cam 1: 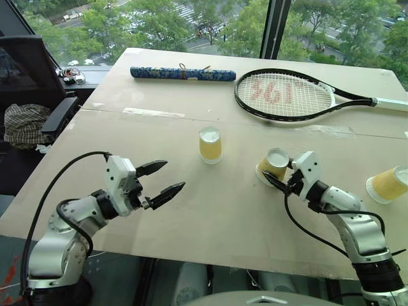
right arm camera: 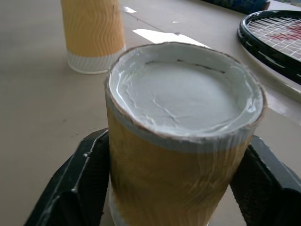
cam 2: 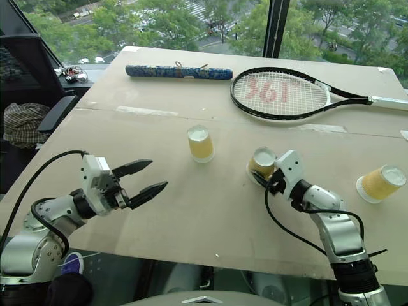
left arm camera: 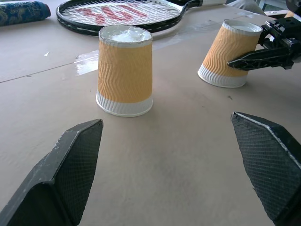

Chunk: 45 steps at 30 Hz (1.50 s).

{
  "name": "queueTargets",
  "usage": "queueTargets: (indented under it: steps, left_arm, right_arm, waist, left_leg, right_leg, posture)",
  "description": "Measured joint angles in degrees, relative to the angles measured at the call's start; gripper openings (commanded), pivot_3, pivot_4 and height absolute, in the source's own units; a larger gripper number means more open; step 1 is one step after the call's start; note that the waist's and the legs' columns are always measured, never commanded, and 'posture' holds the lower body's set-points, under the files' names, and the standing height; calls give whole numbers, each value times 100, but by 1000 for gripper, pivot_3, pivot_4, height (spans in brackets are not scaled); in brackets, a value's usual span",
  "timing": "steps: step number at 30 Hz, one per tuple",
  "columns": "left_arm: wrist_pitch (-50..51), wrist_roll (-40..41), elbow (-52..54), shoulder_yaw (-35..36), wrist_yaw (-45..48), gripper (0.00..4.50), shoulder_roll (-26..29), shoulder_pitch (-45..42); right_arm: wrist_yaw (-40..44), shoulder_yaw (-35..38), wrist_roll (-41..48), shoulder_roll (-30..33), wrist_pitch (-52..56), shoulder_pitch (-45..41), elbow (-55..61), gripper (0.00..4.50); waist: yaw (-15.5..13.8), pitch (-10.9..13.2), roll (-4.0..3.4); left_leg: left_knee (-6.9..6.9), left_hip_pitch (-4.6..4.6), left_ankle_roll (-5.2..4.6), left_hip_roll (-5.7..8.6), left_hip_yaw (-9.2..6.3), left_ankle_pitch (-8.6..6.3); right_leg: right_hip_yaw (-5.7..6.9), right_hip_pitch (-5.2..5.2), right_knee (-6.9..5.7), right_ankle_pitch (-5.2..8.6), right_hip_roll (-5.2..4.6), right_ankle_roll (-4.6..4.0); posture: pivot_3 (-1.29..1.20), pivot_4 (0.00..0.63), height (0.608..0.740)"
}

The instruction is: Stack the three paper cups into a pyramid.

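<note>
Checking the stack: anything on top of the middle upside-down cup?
Nothing on the middle cup: its white upturned base is bare. It stands mouth-down on the table, so its inside is hidden.

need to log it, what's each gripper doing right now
left gripper: open, holding nothing
right gripper: fingers around the tilted paper cup

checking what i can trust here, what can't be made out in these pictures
- Right hand: its fingers flank the tilted cup; the cup's body hides in the right wrist view whether they press it.
- Far-right cup: cut off by the left eye view's edge.
- Racket: handle end runs off both eye views.
- Items on the side ledge: too small to identify.
- Left hand is plainly open.
</note>
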<state>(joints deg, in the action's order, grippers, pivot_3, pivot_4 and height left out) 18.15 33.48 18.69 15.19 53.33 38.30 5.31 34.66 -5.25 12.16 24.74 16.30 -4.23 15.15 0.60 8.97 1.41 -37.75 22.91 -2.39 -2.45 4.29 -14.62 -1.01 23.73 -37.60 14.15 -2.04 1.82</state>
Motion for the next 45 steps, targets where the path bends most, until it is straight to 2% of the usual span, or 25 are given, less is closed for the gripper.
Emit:
queueTargets:
  steps: [1, 4, 7, 10, 14, 21, 23, 24, 26, 27, 29, 33, 45]
  left_arm:
    - [-3, -80, -194, -14, -2, 4500, 20, -225]
    - [-4, -210, -444, -71, 11, 4500, 56, -574]
    - [4, -376, -816, -348, 81, 4500, 89, -1054]
    - [7, -638, -1432, -755, 146, 4500, 13, -1792]
    - [-116, -1130, -2645, -1404, 250, 4500, -369, -3008]
    - [-844, -1695, -4710, -2056, 730, 4500, -1193, -4450]
    - [-1182, -1900, -5341, -2178, 853, 3911, -1336, -4804]
    - [-1276, -1948, -5491, -2199, 912, 3701, -1352, -4865]
    - [-1524, -2006, -5795, -2200, 1106, 2927, -1392, -4990]
    - [-1585, -2000, -5847, -2195, 1241, 2720, -1397, -4999]
    - [-1452, -1808, -5713, -2190, 1746, 2720, -1442, -4917]
    - [-1234, -1641, -5236, -2209, 2079, 2720, -1546, -4721]
    - [-1432, -1989, -5042, -2506, 1938, 2720, -2134, -4623]
  right_arm:
    - [96, -189, -150, 100, -64, 197, -43, 4460]
    - [70, -111, -259, 230, -164, 350, 26, 4460]
    - [154, 373, -33, 473, -204, 558, 556, 4460]
    - [652, 892, 626, 893, -193, 958, 1251, 4460]
    - [1229, 1371, 1282, 1261, -182, 1720, 1905, 4460]
    - [1120, 1790, 1597, 1130, -231, 2385, 2431, 4460]
    - [1069, 1880, 1589, 1097, -279, 2615, 2598, 4500]
    - [1036, 1911, 1591, 1086, -278, 2676, 2642, 4500]
    - [951, 2009, 1617, 1041, -278, 2821, 2736, 4500]
    - [909, 2049, 1640, 1014, -278, 2903, 2790, 4500]
    - [804, 2191, 1717, 884, -282, 3117, 2950, 4500]
    - [703, 2190, 1700, 789, -294, 3270, 3008, 4500]
    - [342, 2162, 1503, 641, -291, 3573, 3279, 4500]
  waist:
    - [-16, 2, 4]
    - [-5, 4, 2]
    - [-9, 4, 2]
    - [-71, 3, 5]
    - [-138, 1, 15]
    - [-108, 5, 21]
    - [-110, 6, 23]
    - [-102, 6, 23]
    - [-99, 6, 23]
    - [-102, 6, 23]
    - [-119, 6, 23]
    - [-125, 6, 23]
    - [-135, 5, 23]
  left_leg:
    - [0, 2, 0, 2, -5, 0]
    - [-1, 1, -1, 5, 0, 1]
    - [-3, 0, -1, 8, -2, 1]
    - [-3, 2, -1, 10, -11, 1]
    - [-8, 2, -1, 18, -16, 1]
    - [-36, 13, -3, 22, -18, 0]
    - [-38, 15, -3, 23, -20, 0]
    - [-39, 15, -3, 23, -20, 0]
    - [-41, 16, -3, 20, -21, 0]
    - [-41, 16, -3, 19, -21, 0]
    - [-44, 23, -3, 10, -25, 0]
    - [-51, 25, -4, 9, -26, 0]
    - [-58, 38, -7, 18, -35, -3]
  right_leg:
    - [6, 0, 0, 0, -1, 0]
    - [0, 0, -2, 0, -3, 0]
    - [1, -1, -5, 0, -2, 2]
    - [9, -4, -4, -11, 6, 22]
    - [8, -12, -1, -12, 14, 25]
    - [8, -12, -5, -13, 24, 26]
    - [9, -11, -5, -13, 27, 26]
    - [8, -12, -6, -13, 27, 26]
    - [9, -11, -6, -13, 27, 26]
    - [9, -11, -7, -12, 27, 26]
    - [12, -10, -7, -12, 25, 26]
    - [12, -10, -9, -12, 19, 25]
    - [18, -7, -8, -12, 21, 26]
  posture:
    - [0, 150, 740]
    - [0, 150, 740]
    - [0, 150, 740]
    - [0, 150, 740]
    - [0, 150, 740]
    - [0, 150, 740]
    - [0, 150, 740]
    - [0, 150, 740]
    - [0, 150, 740]
    - [0, 150, 740]
    - [0, 150, 740]
    - [0, 150, 740]
    - [0, 150, 740]
